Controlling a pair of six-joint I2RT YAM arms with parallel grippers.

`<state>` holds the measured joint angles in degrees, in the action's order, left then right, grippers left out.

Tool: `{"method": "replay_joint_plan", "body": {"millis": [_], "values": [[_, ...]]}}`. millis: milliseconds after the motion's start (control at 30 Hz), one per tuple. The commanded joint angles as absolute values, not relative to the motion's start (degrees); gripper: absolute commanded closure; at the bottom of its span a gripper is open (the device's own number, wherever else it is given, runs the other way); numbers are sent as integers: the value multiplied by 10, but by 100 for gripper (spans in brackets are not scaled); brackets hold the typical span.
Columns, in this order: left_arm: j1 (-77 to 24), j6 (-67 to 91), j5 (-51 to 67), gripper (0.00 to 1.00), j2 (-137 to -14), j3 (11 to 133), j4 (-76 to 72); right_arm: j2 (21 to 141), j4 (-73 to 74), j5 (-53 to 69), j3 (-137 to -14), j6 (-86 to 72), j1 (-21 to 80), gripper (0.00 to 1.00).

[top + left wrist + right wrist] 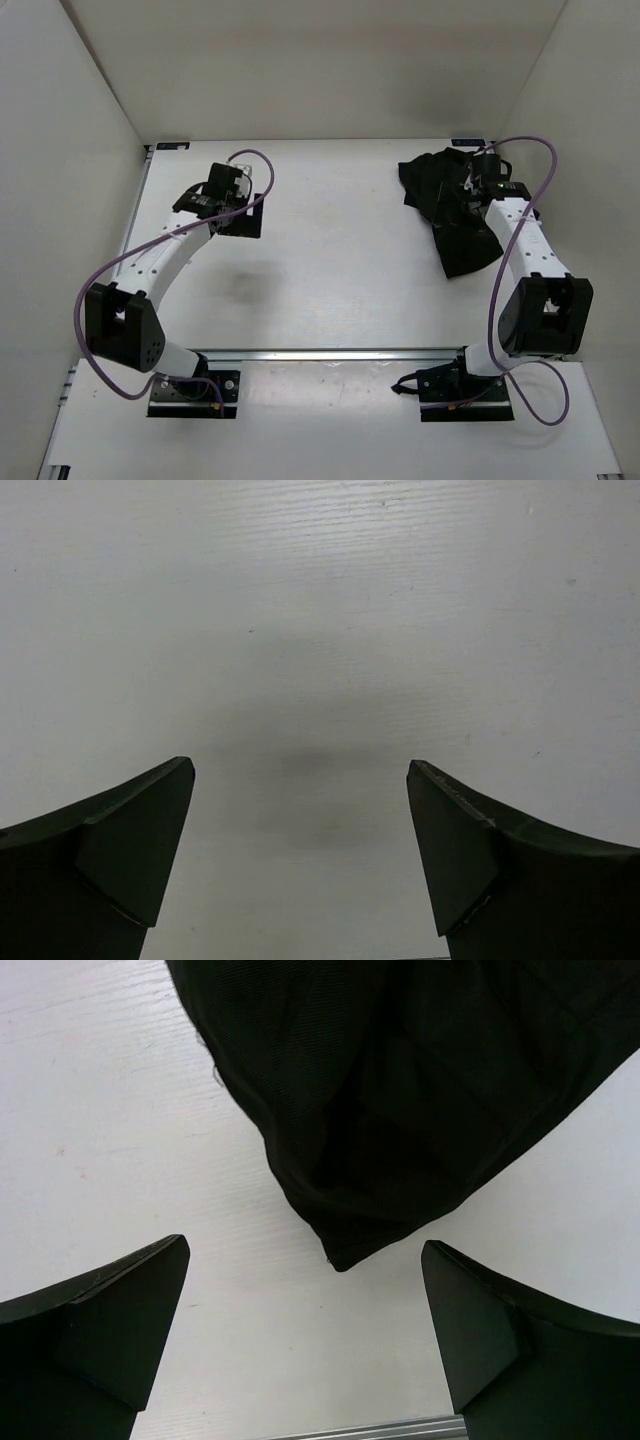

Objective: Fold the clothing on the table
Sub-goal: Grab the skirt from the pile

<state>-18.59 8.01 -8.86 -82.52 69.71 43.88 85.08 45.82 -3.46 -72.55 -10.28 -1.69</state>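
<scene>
White walls (pixel 300 60) close in a white tabletop (pixel 340 270) on three sides. In its far right corner lies the clothing (pixel 445 210), a black garment of soft matte fabric. It is bunched and creased rather than spread flat, with one long flap running toward the near edge. It rests wholly on the tabletop, well apart from the left arm.

The right tool (pixel 305 1245) hangs over the garment, its two dark fingers (pixel 110 1330) spread wide and gripping nothing. In the right wrist view a rounded corner of the fabric reaches down toward the gap between them and touches neither finger.

Across the tabletop, at the far left, the left tool (pixel 300 762) hovers above bare white surface. Its fingers are likewise spread wide and hold nothing, and a faint shadow lies beneath it.

Purple cables (pixel 555 160) loop along both arms. A metal rail (pixel 330 354) runs across the near side, just ahead of the two black base plates (pixel 195 392).
</scene>
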Motion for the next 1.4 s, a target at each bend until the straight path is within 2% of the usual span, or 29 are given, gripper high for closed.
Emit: {"method": "replay_joint_plan", "body": {"millis": [0, 133, 233, 300, 367, 433, 600, 733, 833, 967, 1033, 1100, 1233, 1367], "values": [[-171, 84, -55, 1, -820, 723, 447, 853, 428, -29, -742, -95, -32, 1], [-218, 65, -126, 1, -844, 736, 453, 873, 398, -29, -747, -70, -52, 1], [-202, 81, -74, 2, -922, 794, 511, 903, 395, -20, -750, -65, -50, 1], [-192, 84, -31, 11, -958, 825, 540, 919, 396, -18, -757, -69, -54, 0], [-199, 86, -40, 14, -971, 829, 549, 932, 399, -20, -759, -72, -51, 1], [-208, 87, -47, 1, -961, 817, 535, 942, 382, -24, -756, -72, -49, 1], [-202, 82, -62, 1, -886, 769, 443, 978, 369, -33, -751, -70, -56, 1], [-178, 83, -48, 2, -851, 764, 428, 1026, 372, -33, -766, -70, -61, 3], [-170, 79, -46, 2, -834, 754, 422, 1048, 365, -36, -780, -79, -50, 13], [-175, 75, -43, 2, -808, 728, 417, 1066, 353, -54, -808, -95, -22, 39], [-174, 79, -37, 1, -798, 714, 417, 1072, 350, -82, -811, -100, -4, 80], [-169, 83, -23, 1, -785, 687, 414, 1071, 332, -107, -808, -85, 10, 100], [-163, 82, -4, 1, -759, 655, 399, 1059, 328, -42, -843, -73, 43, 99], [-156, 80, 0, 1, -738, 650, 390, 1053, 356, 43, -979, -79, 111, 100]]}}
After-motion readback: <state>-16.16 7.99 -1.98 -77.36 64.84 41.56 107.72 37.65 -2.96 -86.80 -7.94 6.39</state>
